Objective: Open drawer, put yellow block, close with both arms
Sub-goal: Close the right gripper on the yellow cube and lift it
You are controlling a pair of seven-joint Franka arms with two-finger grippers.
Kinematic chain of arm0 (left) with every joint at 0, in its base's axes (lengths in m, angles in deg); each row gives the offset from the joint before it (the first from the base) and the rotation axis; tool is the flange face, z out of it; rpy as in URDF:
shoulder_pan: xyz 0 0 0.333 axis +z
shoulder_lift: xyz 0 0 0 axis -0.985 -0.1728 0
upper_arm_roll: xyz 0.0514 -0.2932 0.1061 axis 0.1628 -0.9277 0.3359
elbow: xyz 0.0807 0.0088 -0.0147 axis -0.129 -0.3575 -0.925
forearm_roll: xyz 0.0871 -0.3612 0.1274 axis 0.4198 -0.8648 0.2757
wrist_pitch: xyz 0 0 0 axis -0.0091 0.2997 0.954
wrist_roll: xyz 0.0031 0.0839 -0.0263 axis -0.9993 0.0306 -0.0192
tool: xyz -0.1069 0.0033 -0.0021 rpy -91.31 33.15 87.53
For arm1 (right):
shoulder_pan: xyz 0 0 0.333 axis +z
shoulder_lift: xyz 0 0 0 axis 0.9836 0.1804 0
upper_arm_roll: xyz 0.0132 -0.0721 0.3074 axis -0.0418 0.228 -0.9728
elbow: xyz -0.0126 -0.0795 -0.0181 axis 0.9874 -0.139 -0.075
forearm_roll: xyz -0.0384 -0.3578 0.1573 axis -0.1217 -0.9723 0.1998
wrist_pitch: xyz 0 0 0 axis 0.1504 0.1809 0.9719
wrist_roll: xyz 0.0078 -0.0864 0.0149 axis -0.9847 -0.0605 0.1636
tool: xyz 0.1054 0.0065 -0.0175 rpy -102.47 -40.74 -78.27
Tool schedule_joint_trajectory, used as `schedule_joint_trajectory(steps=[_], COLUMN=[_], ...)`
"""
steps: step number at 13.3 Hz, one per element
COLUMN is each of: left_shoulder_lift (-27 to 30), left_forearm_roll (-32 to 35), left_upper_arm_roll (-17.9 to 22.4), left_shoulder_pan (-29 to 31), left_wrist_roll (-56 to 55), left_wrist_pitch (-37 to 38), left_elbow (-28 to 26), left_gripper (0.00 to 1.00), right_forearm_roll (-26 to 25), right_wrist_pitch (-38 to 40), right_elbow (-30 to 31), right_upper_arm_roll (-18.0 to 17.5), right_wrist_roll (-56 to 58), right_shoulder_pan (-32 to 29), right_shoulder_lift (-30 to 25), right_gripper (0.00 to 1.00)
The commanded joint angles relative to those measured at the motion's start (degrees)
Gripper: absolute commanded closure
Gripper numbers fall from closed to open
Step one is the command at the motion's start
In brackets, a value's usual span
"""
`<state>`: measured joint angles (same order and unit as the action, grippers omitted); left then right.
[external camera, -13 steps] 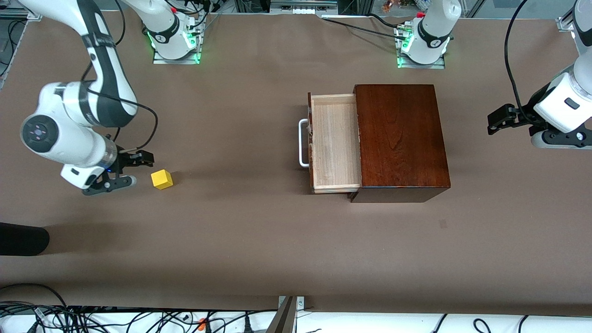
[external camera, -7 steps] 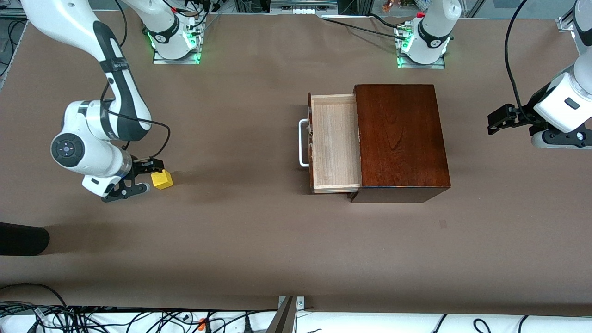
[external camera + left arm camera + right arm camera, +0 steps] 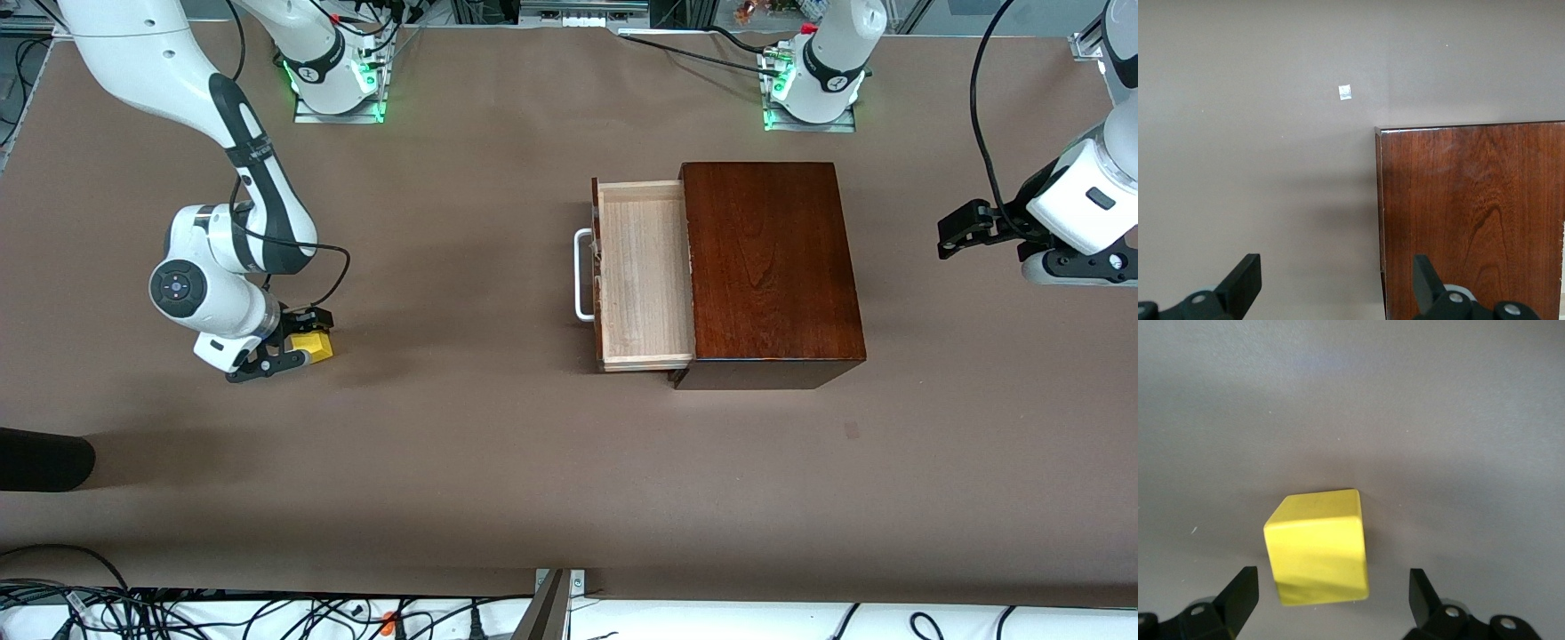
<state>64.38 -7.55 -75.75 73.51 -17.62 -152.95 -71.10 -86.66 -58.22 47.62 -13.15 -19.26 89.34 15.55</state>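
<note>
The front view looks down from high across the table [image 3: 462,462], facing the robots' bases at 12 o'clock. Both wrist views look closely down; the left shares the box [image 3: 1471,220] [image 3: 769,267].

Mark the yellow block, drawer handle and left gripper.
yellow block [image 3: 1317,547]: right wrist view, its front face.
drawer handle [image 3: 580,276]: front view, middle of the white bar.
left gripper [image 3: 1337,283]: left wrist view, midway between its open fingertips.
</note>
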Motion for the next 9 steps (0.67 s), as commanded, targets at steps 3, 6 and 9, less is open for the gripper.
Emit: schedule_joint_trajectory(steps=[3,6,9], left_shoulder_lift=[0.0,0.0,0.1], left_forearm_roll=[0.5,0.5,0.5], left_upper_arm_roll=[-0.1,-0.1,-0.2], left_shoulder_pan=[-0.2,-0.2,-0.3], left_wrist_roll=[0.4,0.3,0.3], left_wrist_pitch=[1.2,1.1,1.2], left_elbow=[1.4,1.5,1.5], left_gripper=[0.0,0.0,0.0], right_forearm_roll=[2.2,2.3,2.4], right_wrist_pitch=[-1.4,-1.5,-1.8], right_elbow=[0.6,0.5,0.4], right_upper_arm_roll=[-0.5,-0.5,-0.5], right_wrist_roll=[1.3,1.3,1.3], right_shoulder_pan=[-0.5,-0.5,-0.5], right_shoulder_lift=[0.2,0.7,0.8], right_gripper=[0.06,0.14,0.37])
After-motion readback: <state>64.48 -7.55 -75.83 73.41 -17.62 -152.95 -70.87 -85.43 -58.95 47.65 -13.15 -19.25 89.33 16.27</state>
